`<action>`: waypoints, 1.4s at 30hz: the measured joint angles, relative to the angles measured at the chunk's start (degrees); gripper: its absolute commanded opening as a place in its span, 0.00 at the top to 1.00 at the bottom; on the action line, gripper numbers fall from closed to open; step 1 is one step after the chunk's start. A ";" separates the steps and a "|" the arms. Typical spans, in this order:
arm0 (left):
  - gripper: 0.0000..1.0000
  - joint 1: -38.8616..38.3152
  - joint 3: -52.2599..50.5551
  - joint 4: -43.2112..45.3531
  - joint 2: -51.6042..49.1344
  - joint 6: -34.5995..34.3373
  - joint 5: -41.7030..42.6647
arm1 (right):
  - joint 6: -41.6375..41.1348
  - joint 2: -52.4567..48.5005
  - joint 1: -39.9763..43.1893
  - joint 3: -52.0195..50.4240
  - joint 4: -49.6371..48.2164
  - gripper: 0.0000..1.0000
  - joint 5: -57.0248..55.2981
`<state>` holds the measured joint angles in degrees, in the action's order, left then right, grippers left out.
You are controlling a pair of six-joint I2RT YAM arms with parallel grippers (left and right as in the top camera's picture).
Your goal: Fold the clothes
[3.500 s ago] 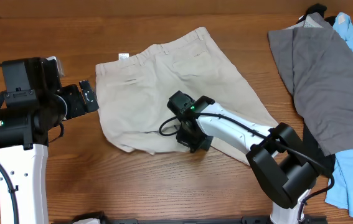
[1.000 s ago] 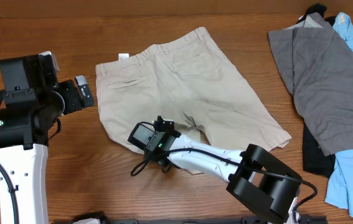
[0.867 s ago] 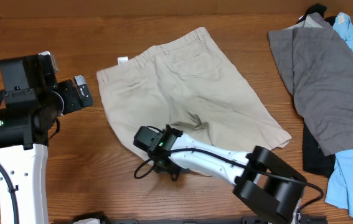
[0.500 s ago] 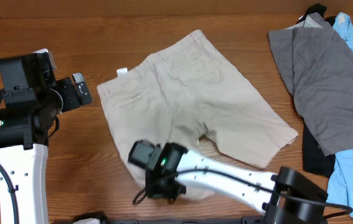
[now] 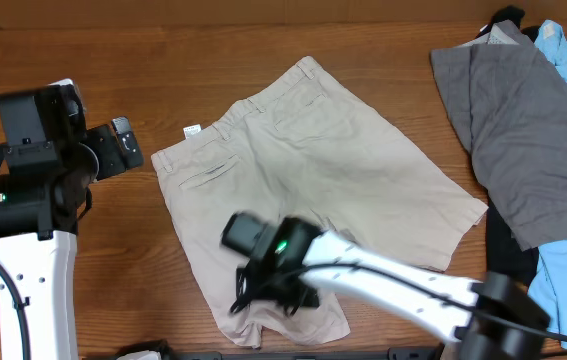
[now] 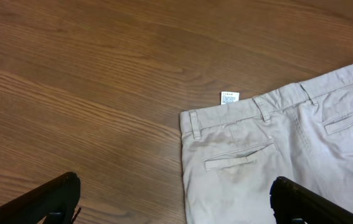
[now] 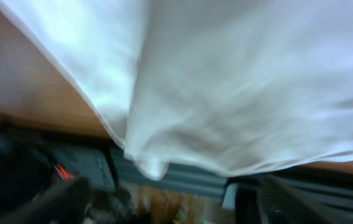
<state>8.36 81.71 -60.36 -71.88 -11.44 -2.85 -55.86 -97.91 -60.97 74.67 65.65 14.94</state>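
Jaws apart on left gripper, right gripper low over shorts

Plain beige shorts with white tag, brown wood-grain table, grey garment, light blue garment

Light khaki cotton shorts, lying flat and back-side up, spread out diagonally just ahead of the left gripper. The waistband, small white tag and a welt pocket are on the end nearest it. One leg runs under the blurry right gripper.
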 measured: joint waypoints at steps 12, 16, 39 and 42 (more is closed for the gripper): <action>0.00 -0.76 0.02 2.34 -14.84 5.07 7.65 | 8.07 4.42 23.43 0.00 -3.15 0.00 -15.13; 0.02 -3.10 0.02 4.31 -22.36 7.15 9.77 | 11.41 4.42 26.38 0.00 -2.97 0.00 -15.37; 0.29 -4.92 0.66 11.32 -46.07 8.31 9.49 | 15.41 4.42 26.49 0.00 -1.62 0.00 -15.19; 0.49 -4.76 0.87 12.00 -46.40 8.13 8.55 | 15.41 4.42 26.49 0.00 -1.70 0.00 -15.19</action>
<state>3.60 82.59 -48.36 -118.28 -3.31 5.69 -40.45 -93.49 -34.48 74.67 63.94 -0.25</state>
